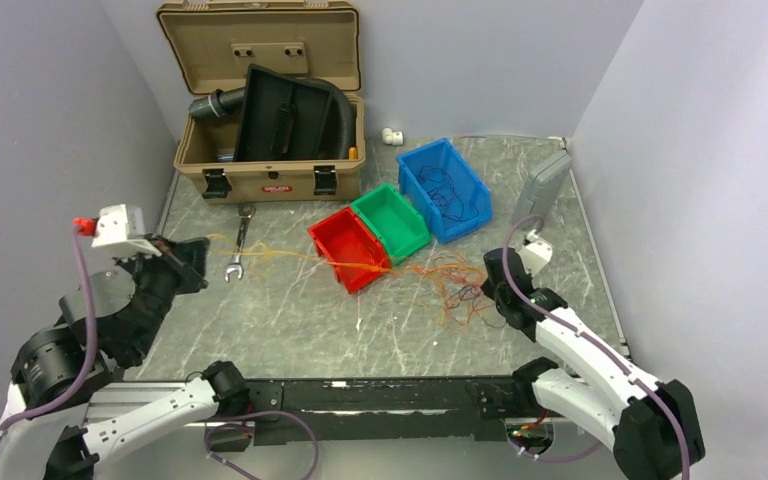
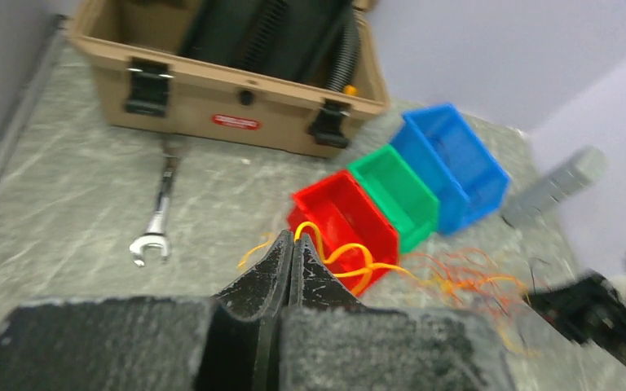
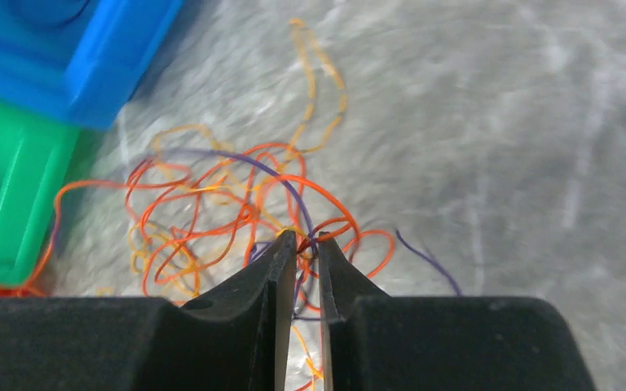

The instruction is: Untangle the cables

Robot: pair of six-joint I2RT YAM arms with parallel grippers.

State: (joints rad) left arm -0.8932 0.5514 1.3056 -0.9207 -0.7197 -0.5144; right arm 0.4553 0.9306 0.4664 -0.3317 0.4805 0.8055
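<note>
Left gripper (image 2: 293, 237) clenched, pinching one orange strand of cables (image 1: 450, 285) at tips. Strand running right, crossing red bin (image 1: 348, 250). Main tangle lying on table (image 1: 290, 320) right of bin: orange, red, purple loops. Right gripper (image 3: 301, 238) sitting at tangle's edge, jaws nearly together, strands threading thin gap; grip unclear. Step, judging: drawing one strand free. Next move calling for firm hold on tangle, slow pull apart.

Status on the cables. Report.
Left gripper shut on an orange strand of the cables. Right gripper narrowly open, strands between its fingers. Tangle by green bin; one strand crosses red bin.
</note>
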